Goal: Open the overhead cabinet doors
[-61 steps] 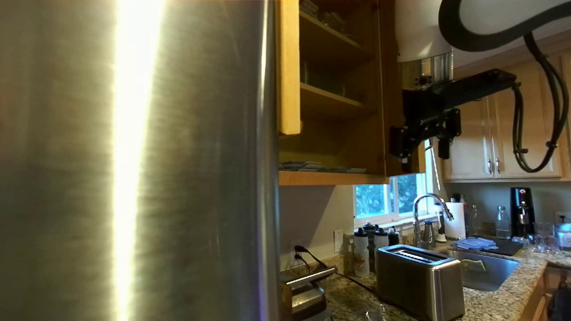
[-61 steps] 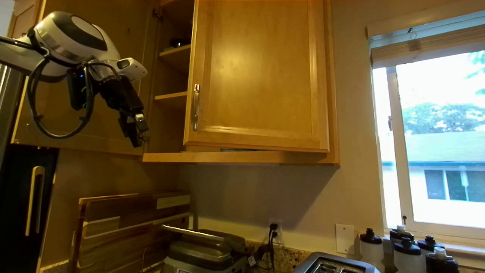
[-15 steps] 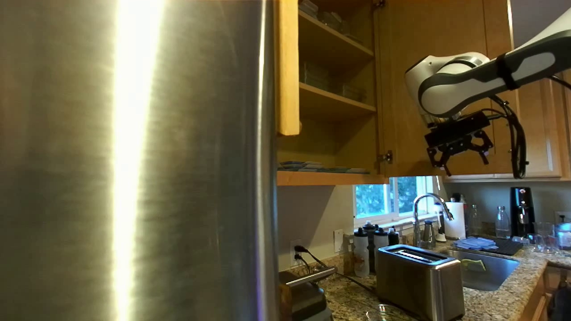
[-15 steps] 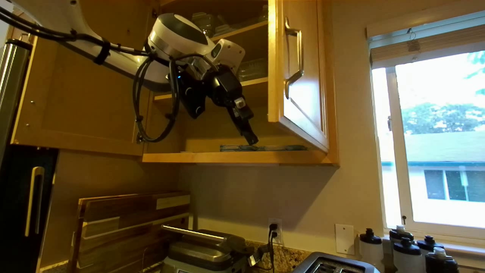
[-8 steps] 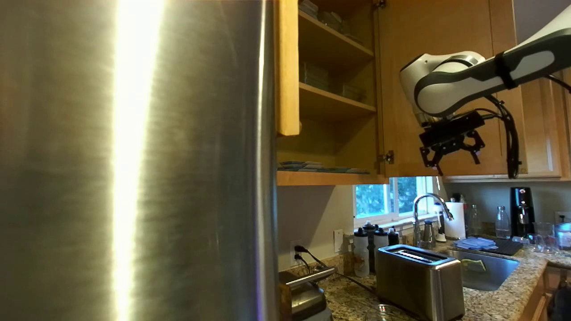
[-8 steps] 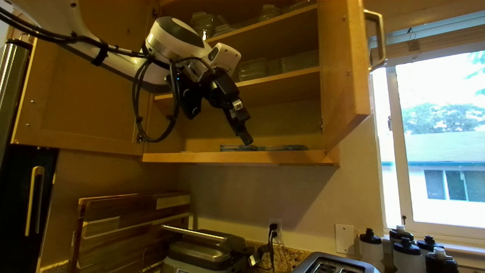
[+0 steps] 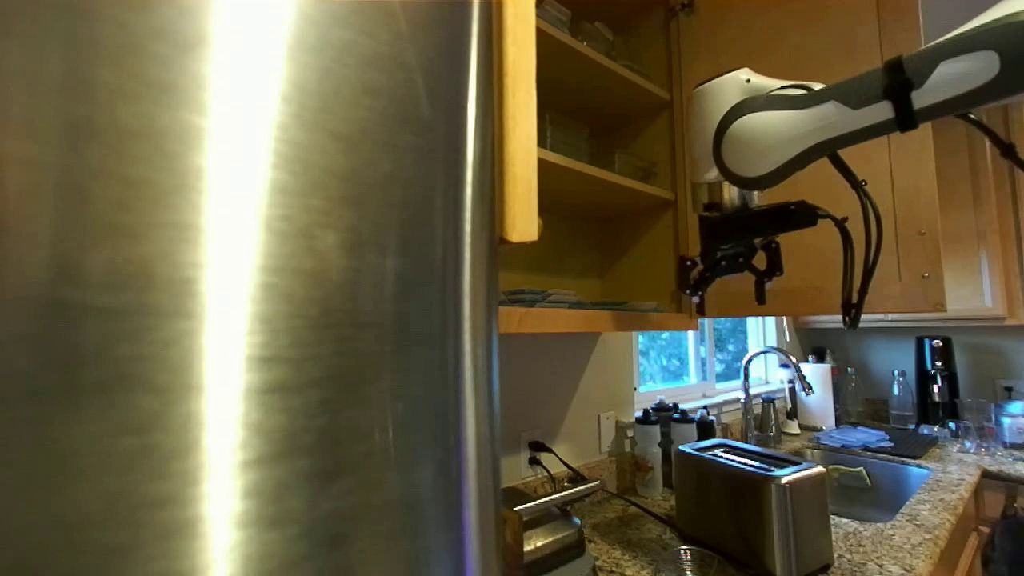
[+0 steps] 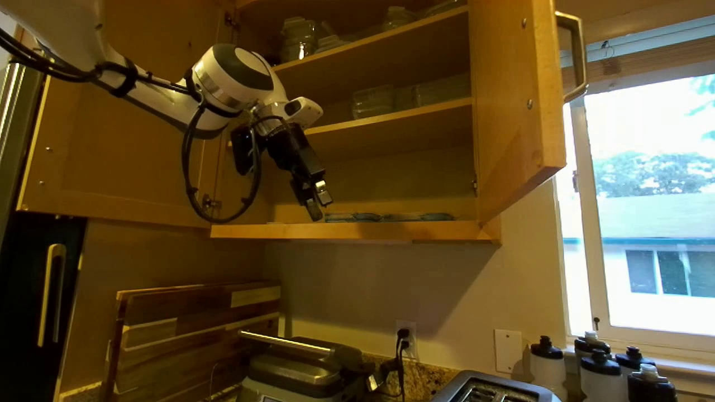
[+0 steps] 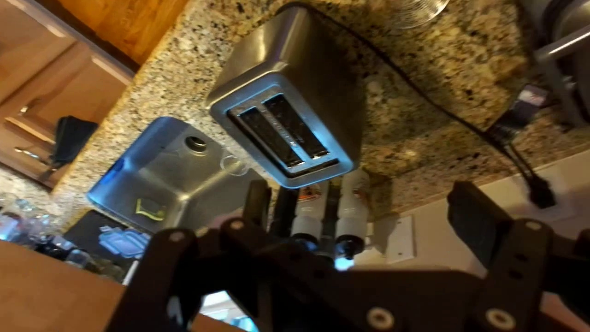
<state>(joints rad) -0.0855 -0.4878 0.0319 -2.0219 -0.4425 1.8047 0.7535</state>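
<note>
Overhead cabinet doors (image 8: 511, 117) stood swung open, one at each side of the shelved cabinet (image 8: 363, 231); in front of that cabinet hung the gripper (image 7: 730, 302), its jaws spread well apart.

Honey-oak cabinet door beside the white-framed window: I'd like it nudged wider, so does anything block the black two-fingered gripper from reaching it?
Nothing visible does: in an exterior view, open space separates the gripper from the door. The silver bar handle sits beyond.
</note>
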